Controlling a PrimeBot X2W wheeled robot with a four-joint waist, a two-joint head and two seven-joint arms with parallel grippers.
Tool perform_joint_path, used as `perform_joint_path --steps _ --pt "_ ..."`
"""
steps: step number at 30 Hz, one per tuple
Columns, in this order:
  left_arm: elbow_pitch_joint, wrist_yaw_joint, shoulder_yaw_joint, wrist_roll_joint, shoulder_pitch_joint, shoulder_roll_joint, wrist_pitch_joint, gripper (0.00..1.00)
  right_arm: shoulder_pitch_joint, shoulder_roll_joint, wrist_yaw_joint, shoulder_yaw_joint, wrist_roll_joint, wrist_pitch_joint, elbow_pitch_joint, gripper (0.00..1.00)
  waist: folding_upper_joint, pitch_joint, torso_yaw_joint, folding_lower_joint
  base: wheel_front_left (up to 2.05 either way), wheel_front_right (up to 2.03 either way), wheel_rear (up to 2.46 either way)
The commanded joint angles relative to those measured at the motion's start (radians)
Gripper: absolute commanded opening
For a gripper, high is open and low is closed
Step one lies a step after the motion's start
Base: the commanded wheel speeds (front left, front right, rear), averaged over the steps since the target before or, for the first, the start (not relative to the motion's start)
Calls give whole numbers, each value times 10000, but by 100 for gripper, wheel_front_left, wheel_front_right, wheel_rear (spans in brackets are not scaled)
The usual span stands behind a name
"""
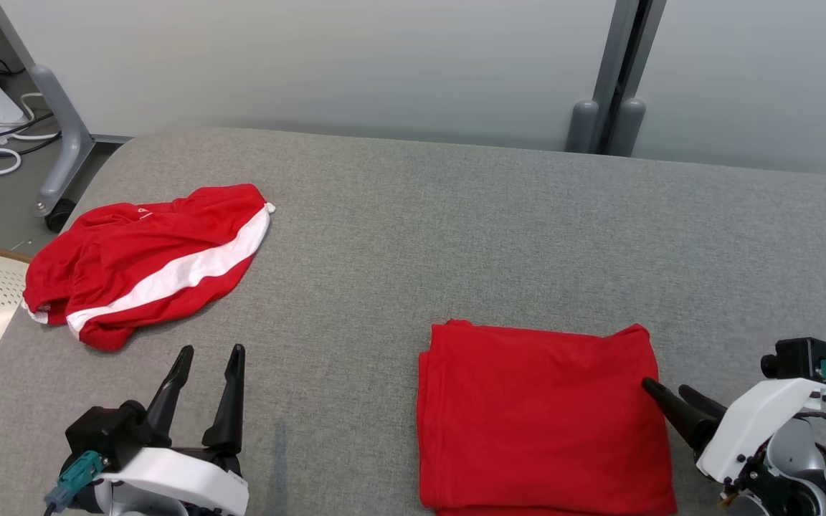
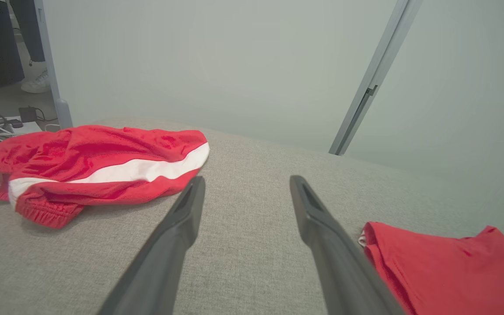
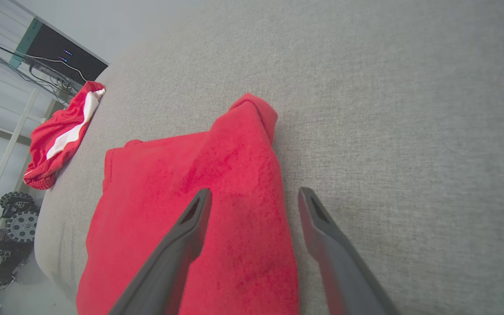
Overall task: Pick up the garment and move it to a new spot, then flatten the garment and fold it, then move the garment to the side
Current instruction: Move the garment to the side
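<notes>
1. The folded red garment [image 1: 542, 416] is being observed lying flat at the near right of the grey surface [image 1: 420, 236].
2. It is being judged light, soft and limp; a hold through all layers at its right edge is being favoured.
3. The right gripper [image 1: 664, 387] is being held spread across that edge, pinching nothing; the left gripper [image 1: 213, 349] is being held spread at the near left.
4. Red-and-white shorts [image 1: 148, 258] are being noted far left, well apart and not obstructing.

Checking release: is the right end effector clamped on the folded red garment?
No, the right end effector stands spread, one finger over the folded red garment, one over grey table, pinching nothing.
</notes>
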Motion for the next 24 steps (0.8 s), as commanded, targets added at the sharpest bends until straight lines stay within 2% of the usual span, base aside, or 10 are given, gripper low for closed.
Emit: perform_joint_path --steps 1,14,21,22,23,24 --pt "2 -45 -1 -19 -205 38 -12 100 -116 58 24 -55 130 206 236 100 0 5 26 0 0 0 0" --pt "103 -54 -88 -62 -294 16 -8 100 -872 320 16 -523 788 2154 2487 100 0 62 465 0 0 0 0" --pt "170 -75 -94 -84 -331 2 -9 100 -848 460 13 -470 1329 2847 2494 100 0 93 569 0 0 0 0" --pt "176 -65 -92 -79 -337 -3 -9 100 -866 445 13 -452 1339 2763 2433 97 0 93 572 0 0 0 0" --pt "181 -55 -91 -71 -341 -8 -9 100 -887 428 15 -447 1350 2667 2384 39 0 92 572 0 0 0 0" --pt "184 -48 -91 -63 -338 -9 -10 100 -901 402 15 -432 1349 2623 2328 11 0 84 569 0 0 0 0"
